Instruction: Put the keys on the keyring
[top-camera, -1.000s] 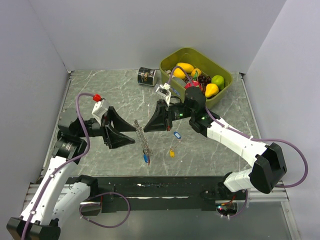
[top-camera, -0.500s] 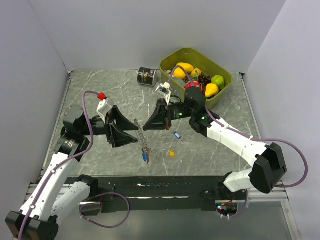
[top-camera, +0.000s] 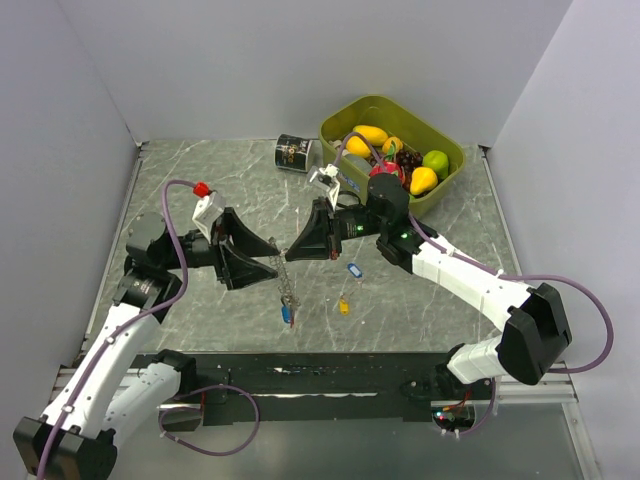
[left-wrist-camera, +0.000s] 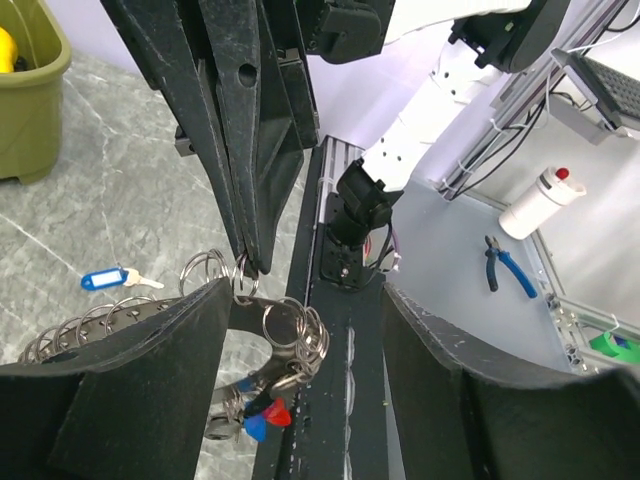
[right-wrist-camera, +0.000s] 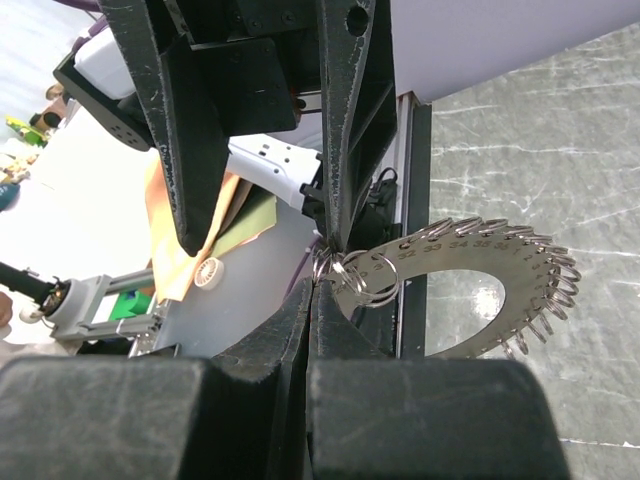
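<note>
Right tool (right-wrist-camera: 318, 282) is fully closed, tips pinching one small split loop at the rim of the keyring (right-wrist-camera: 455, 268). It looks to be carrying the whole thing. Left tool (left-wrist-camera: 306, 292) is wide open, gripping nothing. One of its fingers sits right by the same rim spot, the other well clear. Can't tell if that finger actually touches.

Keyring hangs in the air between the two tools, over mid-desk (top-camera: 200, 170). Flat plate is edge-on to the top cam, long axis running down from the pinch. Tagged keys (left-wrist-camera: 262, 422) already dangle off its low end (red and blue tags).

Two loose on the desk: blue-tag key (top-camera: 352, 268) and yellow-tag key (top-camera: 343, 305). Both are on the right arm's side of the keyring, blue near the right wrist, yellow nearer the front edge. They're apart from each other and not touching the keyring.

Key relation: the loose keys are closer to the right arm, but that one's busy. Left tool is free, yet the hanging keyring sits between it and them. My read: left goes around the near side, yellow first. Risk is bumping the dangling keys and twisting the loop out of the pinch.

Green bin (top-camera: 392, 101) of fruit and black can (top-camera: 294, 152) sit at the back, out of the way.
</note>
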